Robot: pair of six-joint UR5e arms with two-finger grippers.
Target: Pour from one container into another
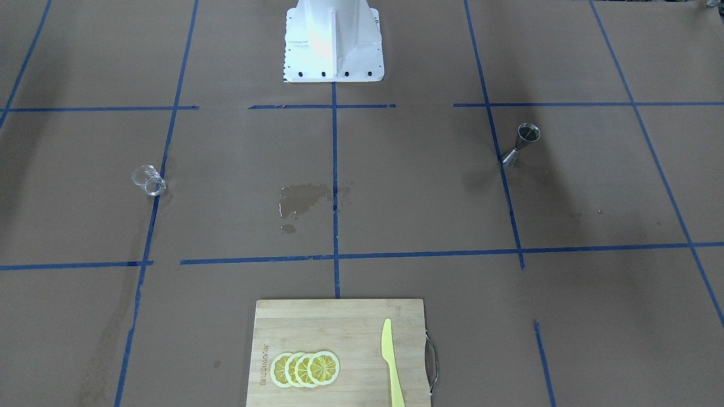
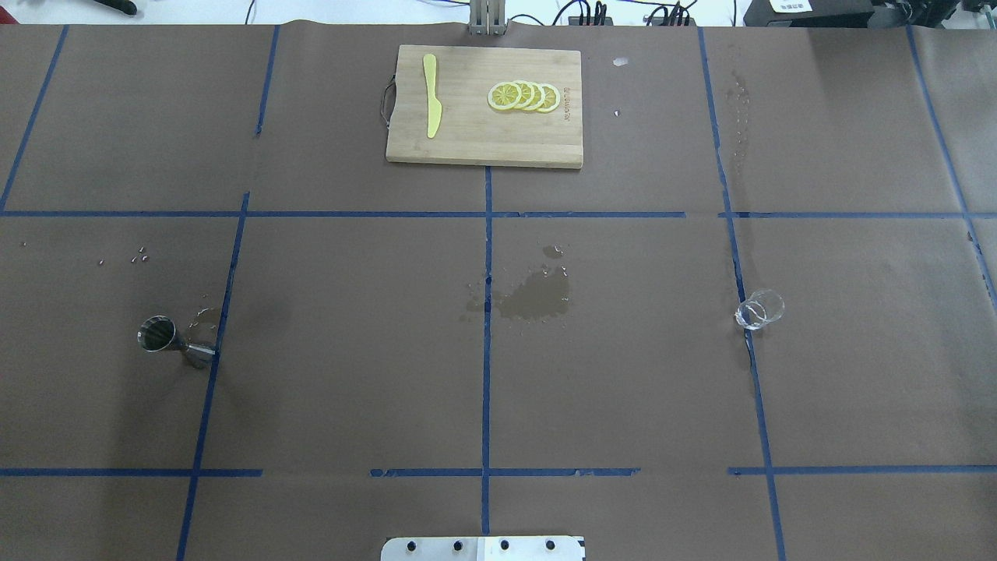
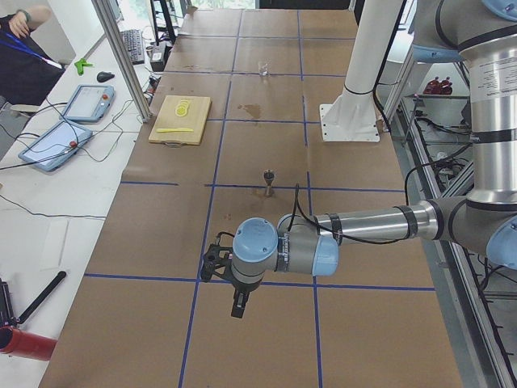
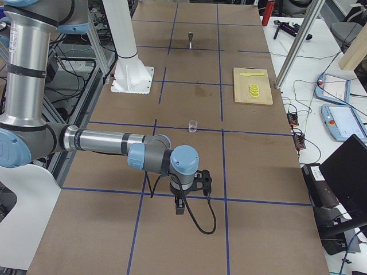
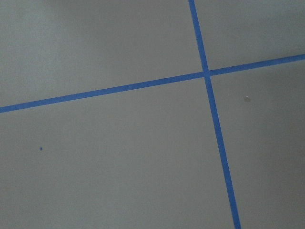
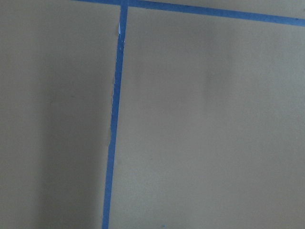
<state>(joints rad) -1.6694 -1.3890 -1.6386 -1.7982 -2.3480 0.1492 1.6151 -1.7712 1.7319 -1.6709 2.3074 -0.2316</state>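
A wooden board (image 2: 467, 144) lay at the far edge of the surface (image 2: 350, 327), across from the white robot base (image 1: 332, 39). Four lemon slices (image 2: 524, 96) sat on it in a row, each one partly over the next. A yellow knife (image 2: 431, 105) lay near the end with the handle. A dark wet patch (image 2: 537, 294) sat in the middle of the surface, between the two task things. The metal jigger (image 2: 167, 340) stood upright on the robot's left side, just beside a tape line. The small clear glass (image 2: 759, 309) stood upright on the robot's right side, also by a tape line, well apart from the jigger. Brown paper covered the surface, and blue tape lines (image 2: 487, 389) cut it into big squares. A white side table (image 3: 36, 238) ran along the far edge and held tablets (image 3: 89, 103). A person's arm (image 3: 16, 23) showed in one corner, and a black laptop (image 4: 347, 163) showed in the other side view. Only the two side views showed the robot's arms. The left gripper (image 3: 237, 309) pointed down over the end of the surface past the jigger, well away from it. The right gripper (image 4: 179, 207) pointed down over the other end, past the glass. Both grippers were spread wide open. The two wrist views showed only brown paper and crossing tape lines.
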